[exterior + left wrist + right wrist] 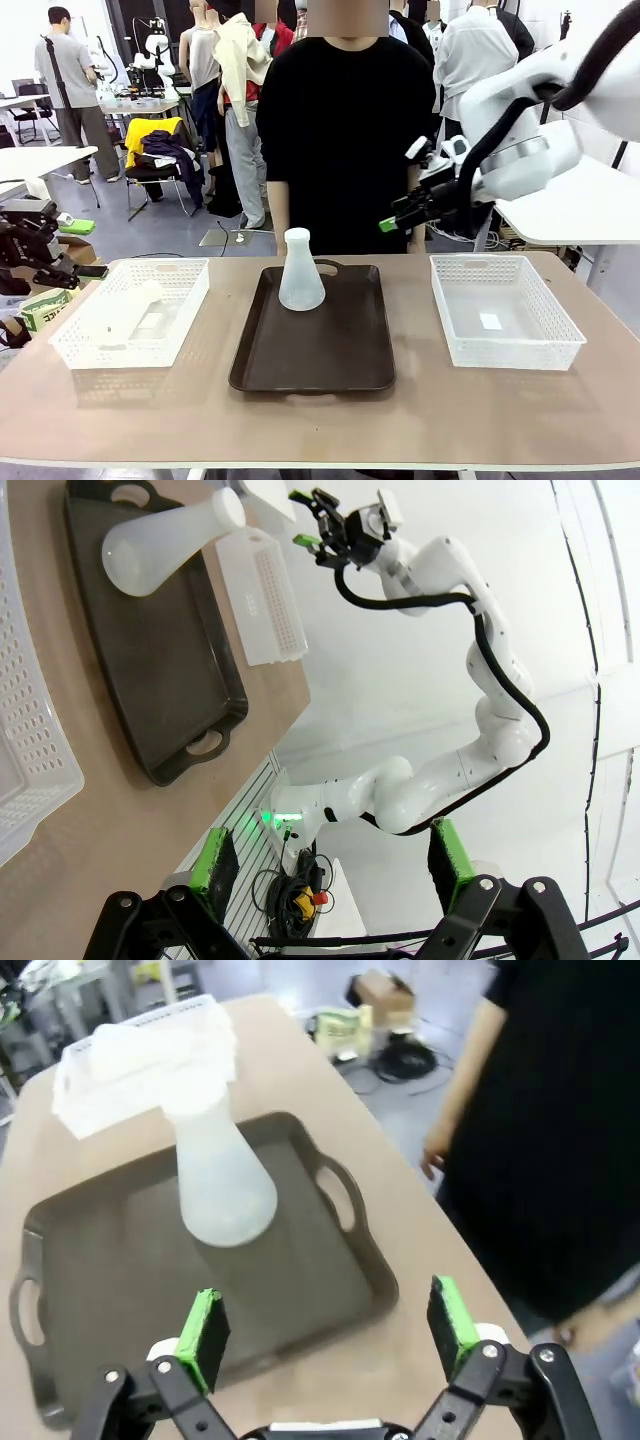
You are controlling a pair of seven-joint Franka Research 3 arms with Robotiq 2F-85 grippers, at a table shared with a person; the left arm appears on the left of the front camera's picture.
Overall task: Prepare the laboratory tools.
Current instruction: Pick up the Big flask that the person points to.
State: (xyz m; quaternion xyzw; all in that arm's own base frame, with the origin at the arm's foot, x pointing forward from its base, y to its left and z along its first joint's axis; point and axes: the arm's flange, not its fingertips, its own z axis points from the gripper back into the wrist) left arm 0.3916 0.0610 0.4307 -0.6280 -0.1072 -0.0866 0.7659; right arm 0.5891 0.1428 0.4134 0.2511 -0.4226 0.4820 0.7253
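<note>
Frosted flask (300,272) stood on the tray (320,350), so half done imo; other flask (125,312) probably lay in the basket (120,358) left of the tray, and left gripper (332,865) plus right gripper (327,1325) were empty, jaws wide

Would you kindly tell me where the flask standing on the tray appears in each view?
Front view: flask upright at centre, on the far half of the tray.
Left wrist view: flask at top left, pictured sideways, neck pointing right.
Right wrist view: flask upper left of centre.
Shared landmark: the dark tray beneath it.
</note>
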